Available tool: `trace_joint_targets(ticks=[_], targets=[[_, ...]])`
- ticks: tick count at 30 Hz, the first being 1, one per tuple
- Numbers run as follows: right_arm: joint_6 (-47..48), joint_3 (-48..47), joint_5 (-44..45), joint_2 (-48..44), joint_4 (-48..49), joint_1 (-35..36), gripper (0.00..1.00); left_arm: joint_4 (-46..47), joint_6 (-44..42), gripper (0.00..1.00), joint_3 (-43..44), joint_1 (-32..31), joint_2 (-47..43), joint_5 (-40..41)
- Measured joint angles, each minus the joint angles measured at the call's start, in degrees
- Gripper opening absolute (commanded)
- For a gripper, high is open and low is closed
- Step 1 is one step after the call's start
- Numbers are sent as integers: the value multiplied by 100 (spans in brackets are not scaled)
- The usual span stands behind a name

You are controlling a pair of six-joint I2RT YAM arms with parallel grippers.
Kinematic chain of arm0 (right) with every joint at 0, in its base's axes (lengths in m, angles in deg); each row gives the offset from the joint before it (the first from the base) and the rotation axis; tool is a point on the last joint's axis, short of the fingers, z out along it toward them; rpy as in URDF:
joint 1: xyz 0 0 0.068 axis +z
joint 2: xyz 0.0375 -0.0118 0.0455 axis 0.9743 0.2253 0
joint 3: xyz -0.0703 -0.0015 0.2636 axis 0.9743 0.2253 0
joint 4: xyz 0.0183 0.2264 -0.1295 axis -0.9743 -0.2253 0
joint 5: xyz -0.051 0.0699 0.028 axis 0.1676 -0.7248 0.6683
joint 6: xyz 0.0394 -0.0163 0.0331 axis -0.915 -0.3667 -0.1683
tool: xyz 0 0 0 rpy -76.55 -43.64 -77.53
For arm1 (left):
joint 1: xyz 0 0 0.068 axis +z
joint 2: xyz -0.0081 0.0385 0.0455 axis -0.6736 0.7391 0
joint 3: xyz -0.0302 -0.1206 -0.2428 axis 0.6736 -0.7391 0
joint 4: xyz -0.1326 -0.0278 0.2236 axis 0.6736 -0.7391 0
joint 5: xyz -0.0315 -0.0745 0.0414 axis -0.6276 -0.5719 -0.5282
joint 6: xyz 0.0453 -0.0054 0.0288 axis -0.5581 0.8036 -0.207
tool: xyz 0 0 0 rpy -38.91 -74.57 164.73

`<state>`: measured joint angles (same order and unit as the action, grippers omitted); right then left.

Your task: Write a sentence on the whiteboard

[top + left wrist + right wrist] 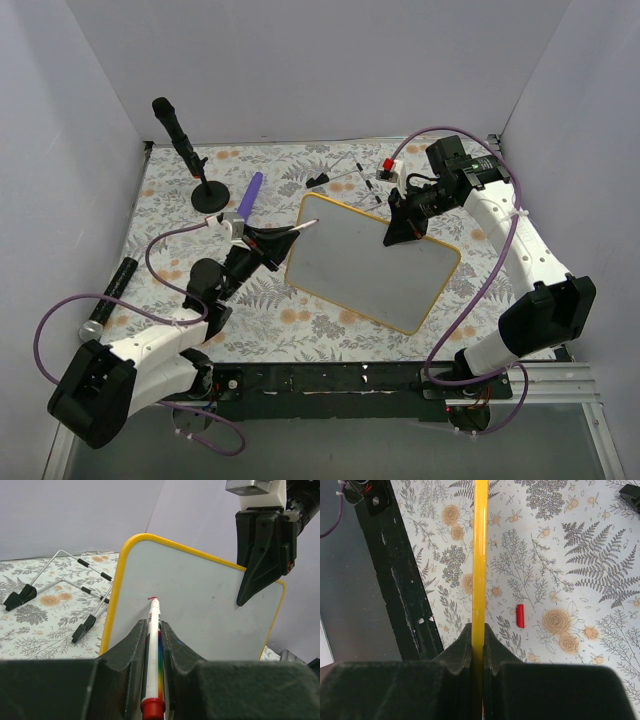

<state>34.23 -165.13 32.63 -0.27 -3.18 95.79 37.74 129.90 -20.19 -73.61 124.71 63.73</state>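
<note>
Now, right pincer (477,639) clamped on whiteboard (200,595) rim, left pincer (154,628) gripping marker (154,611) against its face.

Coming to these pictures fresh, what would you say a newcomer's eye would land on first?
The yellow-rimmed whiteboard in the middle of the floral cloth stands out, pinched at its far edge by the right gripper. The left gripper holds a marker with its tip at the board, where only a tiny red stroke shows. A red cap lies on the cloth.
</note>
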Motion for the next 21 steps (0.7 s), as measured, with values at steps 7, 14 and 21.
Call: trace_joint_targets(ticks=[7, 14, 21], targets=[[-13, 0, 4, 0, 0, -4, 1, 179, 118, 0, 52, -68, 249, -157], [-9, 0, 0, 0, 0, -2, 1, 164, 142, 0, 146, -181, 385, -332], [9, 0, -4, 0, 0, 2, 1, -15, 92, 0, 146, -195, 37, -201]])
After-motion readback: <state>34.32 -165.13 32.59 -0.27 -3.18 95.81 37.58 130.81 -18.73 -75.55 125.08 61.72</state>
